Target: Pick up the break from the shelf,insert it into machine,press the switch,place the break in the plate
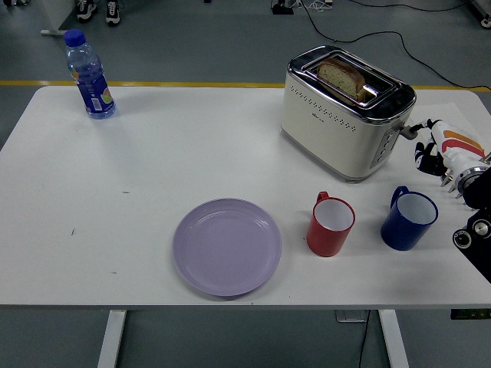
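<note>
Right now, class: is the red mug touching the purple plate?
Apart. The head view shows bare white table between the red mug and the purple plate.

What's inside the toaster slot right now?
A slice of bread stands in the toaster, its top part sticking out of the slot. The lower part is hidden inside the housing.

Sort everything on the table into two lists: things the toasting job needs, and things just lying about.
Needed for the job:
bread slice, sitting in the toaster's slot
toaster
purple plate
right hand, beside the toaster's lever end

Lying about:
water bottle
red mug
blue mug
</note>
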`<state>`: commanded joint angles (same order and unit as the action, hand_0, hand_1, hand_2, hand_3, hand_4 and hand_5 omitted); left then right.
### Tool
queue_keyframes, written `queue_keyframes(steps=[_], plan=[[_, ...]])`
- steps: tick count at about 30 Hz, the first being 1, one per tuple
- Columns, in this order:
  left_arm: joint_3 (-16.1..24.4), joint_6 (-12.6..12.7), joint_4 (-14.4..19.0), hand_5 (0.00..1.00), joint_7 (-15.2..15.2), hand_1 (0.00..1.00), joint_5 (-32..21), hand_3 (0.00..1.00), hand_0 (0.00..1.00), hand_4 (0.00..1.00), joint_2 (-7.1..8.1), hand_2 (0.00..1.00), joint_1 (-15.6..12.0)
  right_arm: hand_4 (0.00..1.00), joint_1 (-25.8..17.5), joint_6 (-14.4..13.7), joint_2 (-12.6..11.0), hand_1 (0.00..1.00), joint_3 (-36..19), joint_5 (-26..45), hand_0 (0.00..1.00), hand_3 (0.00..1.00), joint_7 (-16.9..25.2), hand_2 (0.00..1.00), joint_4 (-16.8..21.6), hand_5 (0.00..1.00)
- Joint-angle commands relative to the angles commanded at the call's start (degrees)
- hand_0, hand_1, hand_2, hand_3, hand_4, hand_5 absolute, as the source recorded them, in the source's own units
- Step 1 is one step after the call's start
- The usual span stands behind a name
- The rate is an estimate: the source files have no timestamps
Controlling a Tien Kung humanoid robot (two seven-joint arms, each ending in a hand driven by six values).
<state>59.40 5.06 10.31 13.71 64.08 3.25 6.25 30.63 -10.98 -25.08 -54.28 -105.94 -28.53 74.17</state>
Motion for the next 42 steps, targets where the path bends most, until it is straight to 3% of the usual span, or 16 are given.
queue_keyframes(steps=[14, 26, 37, 42], plan=[[0.00, -0.08, 0.00, 0.828, 0.02, 0.689, 0.16, 0.559, 0.684, 0.278, 0.02, 0.676, 0.08, 0.355, -0.06, 0.46, 1.16, 0.105, 1.67, -0.16, 0.099, 0.713, -0.58, 0.225, -0.40, 0.002], [-0.02, -0.06, 0.00, 0.827, 0.02, 0.689, 0.09, 0.559, 0.684, 0.278, -0.04, 0.676, 0.06, 0.355, 0.63, -0.05, 2.83, 0.104, 2.42, 0.13, 0.099, 0.705, -0.64, 0.224, -4.51, 0.002], [-0.21, -0.13, 0.00, 0.827, 0.04, 0.689, 0.05, 0.559, 0.684, 0.278, -0.03, 0.676, 0.00, 0.358, -0.24, 0.15, 1.87, 0.103, 0.97, -0.15, 0.099, 0.700, -1.15, 0.223, -4.29, 0.002], [-0.46, -0.19, 0.00, 0.827, 0.03, 0.689, -0.15, 0.559, 0.684, 0.279, 0.04, 0.676, 0.06, 0.359, -0.78, -1.20, 1.41, 0.103, -1.14, -1.98, 0.100, 0.696, -2.93, 0.223, -3.78, 0.002]])
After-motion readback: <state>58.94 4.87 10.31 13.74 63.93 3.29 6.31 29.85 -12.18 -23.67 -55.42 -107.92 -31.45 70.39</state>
